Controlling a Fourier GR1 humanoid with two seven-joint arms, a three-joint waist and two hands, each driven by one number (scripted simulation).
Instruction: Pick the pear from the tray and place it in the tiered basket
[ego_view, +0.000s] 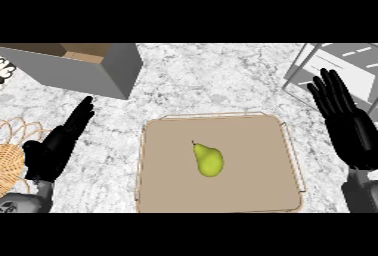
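A yellow-green pear (208, 159) lies near the middle of a tan tray (170, 190) with a thin wire rim, stem pointing away from me. My right hand (345, 124) is held open to the right of the tray, fingers straight and pointing up toward the white wire tiered basket (336, 65) at the top right corner. At the tray's left, my left hand (57, 145) is open with fingers straight. Neither hand touches the pear or the tray.
A grey open cardboard box (81, 67) stands at the top left. A woven wicker basket (11, 155) shows at the left edge, beside my left hand. The counter is marbled white stone.
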